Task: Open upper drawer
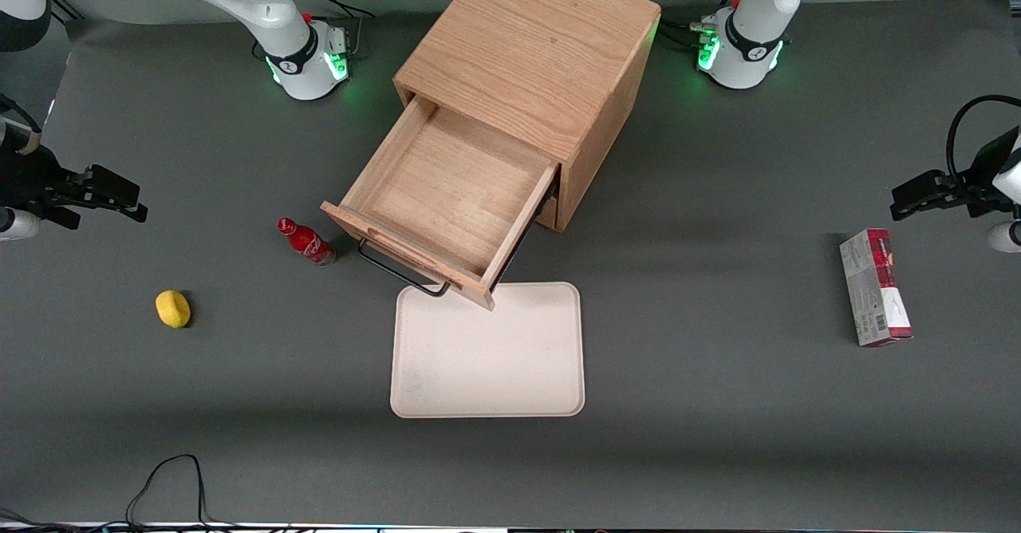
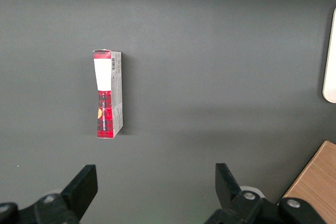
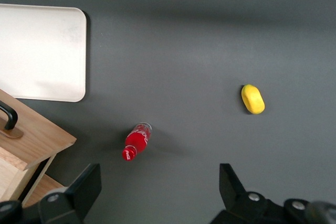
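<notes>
Standing pulled out: upper drawer point(image 1: 447, 198), empty | end effector point(image 1: 120, 198) released, fingers spread, well apart from drawer, above tabltop near working arm's end

Dark grey table point(image 1: 718, 405) bearing wooden cabinet point(image 1: 542, 46), cream tray point(image 1: 486, 357), red bottle point(image 1: 305, 242), lemon point(image 1: 172, 309), carton point(image 1: 874, 287)

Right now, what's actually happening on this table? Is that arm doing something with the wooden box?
The wooden cabinet has its upper drawer pulled well out, showing a bare interior, with its black handle reaching over the edge of the cream tray. The gripper hangs open above the table toward the working arm's end, touching nothing. A red bottle stands beside the drawer front, and a yellow lemon sits nearer the gripper. So the opening looks done.
</notes>
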Robot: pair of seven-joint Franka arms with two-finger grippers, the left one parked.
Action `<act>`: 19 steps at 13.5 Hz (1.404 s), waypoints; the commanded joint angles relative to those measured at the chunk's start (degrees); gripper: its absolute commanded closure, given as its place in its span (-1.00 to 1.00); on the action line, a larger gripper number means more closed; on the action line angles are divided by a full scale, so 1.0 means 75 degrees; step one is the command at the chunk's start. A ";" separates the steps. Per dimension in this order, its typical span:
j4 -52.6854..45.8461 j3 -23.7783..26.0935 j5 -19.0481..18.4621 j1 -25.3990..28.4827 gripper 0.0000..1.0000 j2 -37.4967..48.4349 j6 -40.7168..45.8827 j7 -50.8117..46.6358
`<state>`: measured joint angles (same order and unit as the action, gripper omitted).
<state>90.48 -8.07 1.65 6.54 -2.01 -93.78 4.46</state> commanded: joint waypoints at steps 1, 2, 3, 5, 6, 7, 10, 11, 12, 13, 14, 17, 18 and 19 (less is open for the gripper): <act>0.0288 0.0150 -0.0172 -0.0133 -1.00 0.0220 -0.0211 -0.0184; 0.0241 0.0208 -0.0231 -0.0133 -1.00 0.0197 -0.0211 -0.0196; 0.0171 0.0278 -0.0255 -0.0145 -1.00 0.0162 -0.0211 -0.0196; 0.0065 0.0395 -0.0314 -0.0320 -1.00 0.0139 -0.0211 -0.0196; 0.0100 0.0408 -0.0314 -0.0356 -1.00 0.0162 -0.0211 -0.0196; 0.0135 0.0408 -0.0291 -0.0391 -1.00 0.0162 -0.0211 -0.0196; 0.0159 0.0396 -0.0267 -0.0379 -1.00 0.0162 -0.0199 -0.0207; 0.0159 0.0384 -0.0267 -0.0368 -1.00 0.0162 -0.0199 -0.0207; 0.0112 0.0384 -0.0267 -0.0368 -1.00 0.0127 -0.0199 -0.0184; 0.0088 0.0384 -0.0290 -0.0356 -1.00 0.0104 -0.0187 -0.0184; 0.0088 0.0384 -0.0291 -0.0344 -1.00 0.0103 -0.0187 -0.0196; 0.0077 0.0373 -0.0302 -0.0344 -1.00 0.0092 -0.0141 -0.0219; 0.0077 0.0338 -0.0291 -0.0321 -1.00 0.0092 -0.0140 -0.0219; 0.0077 0.0314 -0.0302 -0.0240 -1.00 0.0092 -0.0140 -0.0219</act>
<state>90.75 -5.98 0.07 4.46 -1.78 -94.67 4.29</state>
